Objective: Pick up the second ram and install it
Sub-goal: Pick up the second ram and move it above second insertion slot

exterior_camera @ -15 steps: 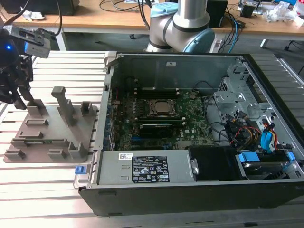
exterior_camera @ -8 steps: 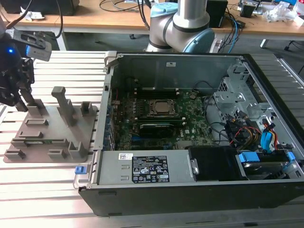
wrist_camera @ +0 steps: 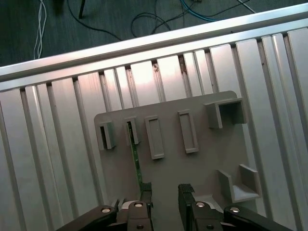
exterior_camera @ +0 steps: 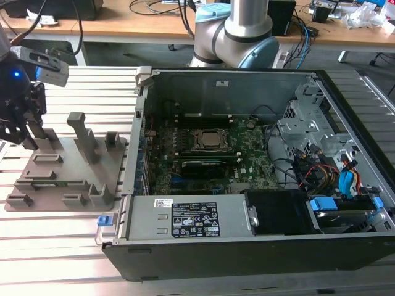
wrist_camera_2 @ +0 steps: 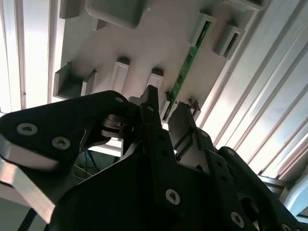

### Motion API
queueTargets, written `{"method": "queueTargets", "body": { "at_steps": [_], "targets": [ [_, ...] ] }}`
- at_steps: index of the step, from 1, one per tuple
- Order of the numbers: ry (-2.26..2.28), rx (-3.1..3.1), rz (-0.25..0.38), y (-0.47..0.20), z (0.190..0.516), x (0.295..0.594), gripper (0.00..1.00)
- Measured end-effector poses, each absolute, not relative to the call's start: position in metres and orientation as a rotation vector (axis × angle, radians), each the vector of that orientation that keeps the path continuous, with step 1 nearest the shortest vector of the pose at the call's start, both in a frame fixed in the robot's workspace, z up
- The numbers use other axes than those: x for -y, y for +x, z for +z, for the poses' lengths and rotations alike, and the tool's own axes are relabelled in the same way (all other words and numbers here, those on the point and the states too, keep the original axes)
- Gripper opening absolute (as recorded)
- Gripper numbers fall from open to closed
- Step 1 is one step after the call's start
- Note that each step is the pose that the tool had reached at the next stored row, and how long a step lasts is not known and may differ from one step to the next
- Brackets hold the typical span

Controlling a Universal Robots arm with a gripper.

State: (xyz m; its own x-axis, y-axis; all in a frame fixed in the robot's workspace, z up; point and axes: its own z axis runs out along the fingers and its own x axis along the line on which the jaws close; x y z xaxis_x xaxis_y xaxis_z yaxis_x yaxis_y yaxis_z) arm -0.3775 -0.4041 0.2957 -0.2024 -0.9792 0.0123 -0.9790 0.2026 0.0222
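Ram (wrist_camera: 136, 159) stands on edge in the slots of the grey fixture (wrist_camera: 211, 159) on the slatted tabletop (wrist_camera: 48, 144), at the exterior view's left of the open case (exterior_camera: 216, 259). Gripper (wrist_camera: 165, 190) hovers at the ram's near end, jaws spread and holding nothing. The ram looks light, stiff and thin, probably fragile at its chips and contacts. Pinching the flat faces across its thickness seems the safest hold.

The arm (exterior_camera: 247, 21) is a shiny grey tube with light blue caps (exterior_camera: 259, 58) on its joints. The end effector (wrist_camera: 165, 190) is black, with two thin fingers (wrist_camera: 185, 193) and round silver screws (wrist_camera_2: 173, 196). A small blue light (exterior_camera: 16, 75) glows on it.
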Motion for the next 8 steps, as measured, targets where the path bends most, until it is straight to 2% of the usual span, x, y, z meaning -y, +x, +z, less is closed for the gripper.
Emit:
{"method": "queueTargets", "body": {
  "at_steps": [8],
  "targets": [
    [2.088, 2.314, -0.014, -0.3781, 0.284, 0.4165, 0.36]
  ]
}}
